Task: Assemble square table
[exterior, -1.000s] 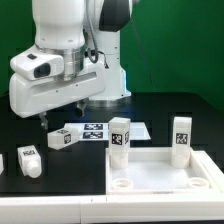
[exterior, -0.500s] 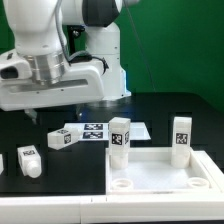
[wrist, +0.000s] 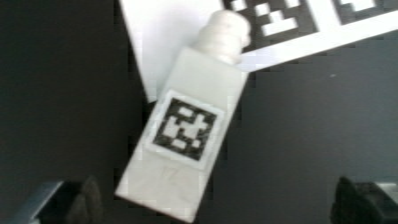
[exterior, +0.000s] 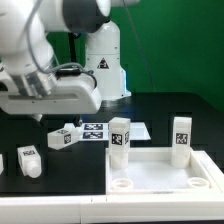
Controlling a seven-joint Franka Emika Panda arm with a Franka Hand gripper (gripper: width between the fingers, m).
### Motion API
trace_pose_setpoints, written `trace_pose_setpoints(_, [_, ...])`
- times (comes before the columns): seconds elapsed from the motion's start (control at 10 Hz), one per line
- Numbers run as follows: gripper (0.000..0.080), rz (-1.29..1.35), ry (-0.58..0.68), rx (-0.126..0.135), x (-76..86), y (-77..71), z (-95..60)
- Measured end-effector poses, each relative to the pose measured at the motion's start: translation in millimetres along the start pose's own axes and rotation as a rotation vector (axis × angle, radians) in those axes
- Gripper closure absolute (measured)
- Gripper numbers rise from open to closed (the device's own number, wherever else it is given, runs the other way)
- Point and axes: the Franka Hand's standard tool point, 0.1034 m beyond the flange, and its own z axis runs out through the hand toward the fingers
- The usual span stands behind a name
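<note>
The square table top (exterior: 160, 168) lies flat at the front on the exterior view's right, white with a raised rim and round holes. Two white tagged legs (exterior: 120, 138) (exterior: 181, 138) stand upright at its back edge. Another leg (exterior: 62, 137) lies on its side on the black table, partly over the marker board (exterior: 98, 130). My gripper (exterior: 40, 118) hangs open above and to the left of that leg. In the wrist view the lying leg (wrist: 187, 130) stretches away between my open gripper (wrist: 217, 202), nearer one finger (wrist: 71, 200). Nothing is held.
A further leg (exterior: 28, 161) lies at the exterior view's front left, and a white part (exterior: 2, 160) shows at the frame's edge. The robot base (exterior: 105, 65) rises behind the marker board (wrist: 285, 35). A green wall closes the back.
The hand has turned, staying nearly in place over the lying leg. The gripper stayed open and no part moved.
</note>
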Motion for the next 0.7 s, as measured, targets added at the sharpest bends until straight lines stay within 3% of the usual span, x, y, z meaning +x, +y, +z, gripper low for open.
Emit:
trace_pose_setpoints(0.1, [0.0151, -0.012, -0.081, 0.027, -0.1, 2.4, 0.5])
trace_pose_setpoints(0.4, [0.0151, -0.025, -0.27, 0.042, -3.6, -2.2, 5.8])
trace_pose_setpoints(0.5, [0.0151, -0.028, -0.257, 0.04, 3.5, -2.5, 6.1])
trace_pose_setpoints(0.6, [0.0151, 0.037, -0.313, 0.061, -3.8, 0.4, 7.3])
trace_pose_setpoints(0.7, [0.0151, 0.079, -0.36, 0.07, -0.3, 8.7, 8.4])
